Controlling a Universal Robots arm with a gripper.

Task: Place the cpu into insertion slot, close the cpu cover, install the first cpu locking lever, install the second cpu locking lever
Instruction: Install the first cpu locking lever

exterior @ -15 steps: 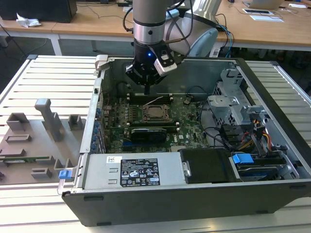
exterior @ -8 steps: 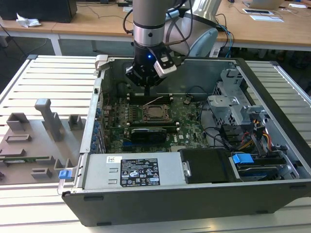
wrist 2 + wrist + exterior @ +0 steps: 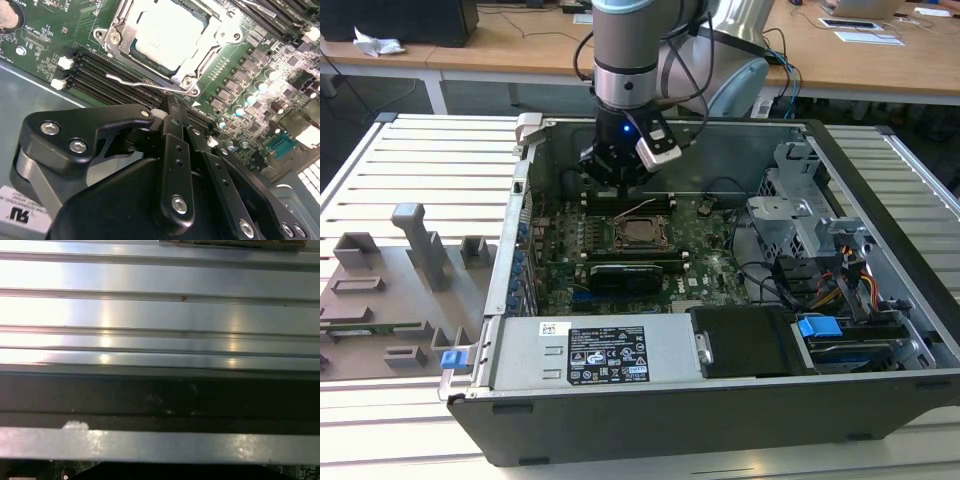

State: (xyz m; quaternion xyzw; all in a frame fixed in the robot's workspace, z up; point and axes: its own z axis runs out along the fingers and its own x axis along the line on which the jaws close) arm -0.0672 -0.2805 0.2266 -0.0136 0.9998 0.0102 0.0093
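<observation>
The gripper (image 3: 169,107) is seen in the second wrist view with its black fingers (image 3: 176,131) brought together, nothing being clamped between them. Its tip is poised just above the long black memory slots (image 3: 107,75), close beside a thin wire locking lever (image 3: 150,86) that runs along the edge of the insertion slot (image 3: 192,85). The cpu (image 3: 167,37) is seated in that slot, its silver-grey top framed by the cpu cover (image 3: 120,27), which lies flat over it.

In the exterior view the arm (image 3: 625,50) is held almost upright, reaching down into the open computer case (image 3: 880,150) (a blue light glows at its wrist), with the gripper (image 3: 617,188) above the green circuit board (image 3: 555,260) just behind the cpu (image 3: 640,234). A black label (image 3: 607,357) with printed symbols is carried on the power supply, its writing too small to be read. The case is set on a slatted metal tabletop (image 3: 420,160), and grey fixtures (image 3: 415,245) stand to the exterior view's left.
</observation>
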